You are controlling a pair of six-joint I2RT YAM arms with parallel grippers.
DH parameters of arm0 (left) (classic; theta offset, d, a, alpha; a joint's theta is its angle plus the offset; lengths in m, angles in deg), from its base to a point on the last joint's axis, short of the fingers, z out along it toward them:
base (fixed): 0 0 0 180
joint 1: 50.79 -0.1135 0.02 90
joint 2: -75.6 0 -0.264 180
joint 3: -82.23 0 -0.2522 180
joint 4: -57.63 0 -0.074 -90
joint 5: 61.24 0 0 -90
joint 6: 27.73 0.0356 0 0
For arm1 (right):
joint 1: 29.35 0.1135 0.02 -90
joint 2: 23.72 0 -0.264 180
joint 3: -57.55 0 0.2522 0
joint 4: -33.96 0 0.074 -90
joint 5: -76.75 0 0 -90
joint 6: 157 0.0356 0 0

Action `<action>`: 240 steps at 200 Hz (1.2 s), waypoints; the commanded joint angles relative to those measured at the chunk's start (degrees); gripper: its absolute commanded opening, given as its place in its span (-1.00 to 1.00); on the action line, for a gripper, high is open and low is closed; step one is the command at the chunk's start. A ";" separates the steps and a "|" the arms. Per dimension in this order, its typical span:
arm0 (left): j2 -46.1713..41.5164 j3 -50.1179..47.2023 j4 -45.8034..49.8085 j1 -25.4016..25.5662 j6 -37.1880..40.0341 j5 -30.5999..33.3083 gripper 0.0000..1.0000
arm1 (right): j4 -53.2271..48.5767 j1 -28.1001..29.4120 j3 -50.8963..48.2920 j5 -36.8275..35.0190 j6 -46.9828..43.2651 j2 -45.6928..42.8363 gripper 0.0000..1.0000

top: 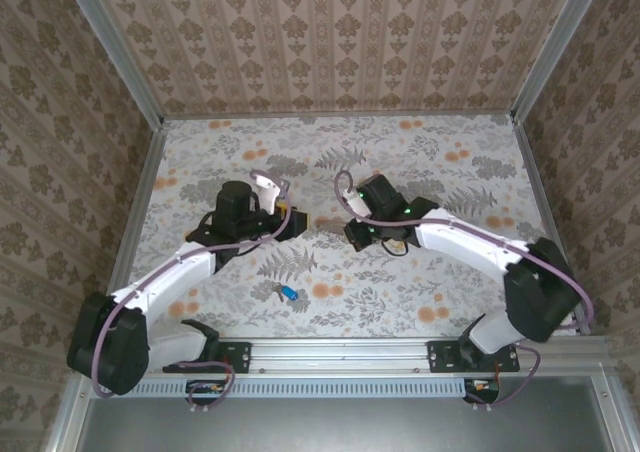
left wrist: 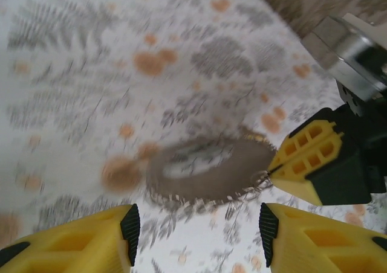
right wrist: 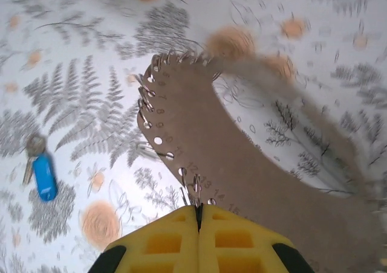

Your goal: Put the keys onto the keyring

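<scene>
I'm working a robotics lab cell dressed up to look homely. The aluminium rail has both arm bases bolted to it side by side. Beyond the rail lies a desk under a fern-and-flower printed sheet. Damask-papered panels box it in beyond and on either side of the rail, framed by bare aluminium posts. Purple cables loop near the rail's ends.

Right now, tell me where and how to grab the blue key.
Best take the blue key by its blue head, from straight above, fingers across its narrow sides. It lies flat on the table, and the head looks like its thickest part.
</scene>
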 commanded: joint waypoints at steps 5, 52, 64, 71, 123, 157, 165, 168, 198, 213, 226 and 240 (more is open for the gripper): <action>0.71 -0.40 -8.23 0.47 4.95 -7.66 0.10 | -5.93 -0.26 -0.74 2.43 -24.91 -7.40 -1.00; 7.93 3.02 -15.63 1.20 7.14 -21.87 -0.11 | -14.14 -1.57 0.82 4.00 -43.12 -12.74 -1.00; 9.79 5.42 -14.08 2.20 9.65 -24.70 -0.13 | -14.61 -1.79 0.98 5.03 -45.55 -13.76 -1.00; 10.70 6.43 -13.29 3.08 11.18 -25.37 -0.13 | -14.53 -1.98 1.23 5.77 -46.13 -14.27 -1.00; 14.20 6.50 -17.36 9.09 15.57 -25.27 0.03 | -6.62 -2.54 -1.78 12.48 -44.67 -17.77 -1.00; 14.97 6.07 -17.32 10.05 18.64 -23.97 0.04 | -2.56 -3.10 -3.29 14.99 -43.93 -18.81 -1.00; 14.94 6.05 -17.28 10.25 19.23 -23.65 0.03 | -1.97 -3.36 -3.44 15.81 -43.57 -18.94 -1.00; 14.90 5.98 -17.22 10.31 19.56 -23.59 0.02 | -1.82 -3.45 -3.50 16.17 -43.47 -19.02 -1.00; 14.14 5.15 -17.61 11.12 25.25 -25.61 -0.17 | 0.14 -4.01 -4.37 18.08 -42.86 -19.73 -1.00; 13.71 4.77 -17.48 11.36 27.54 -26.83 -0.20 | 0.57 -4.27 -4.56 18.69 -42.55 -19.82 -1.00; 13.27 4.74 -16.93 11.40 28.18 -27.66 -0.17 | 0.78 -4.47 -4.61 18.97 -42.36 -19.91 -1.00; 12.89 4.78 -15.70 11.43 28.85 -28.18 -0.15 | 1.13 -4.72 -4.65 19.16 -42.15 -20.09 -1.00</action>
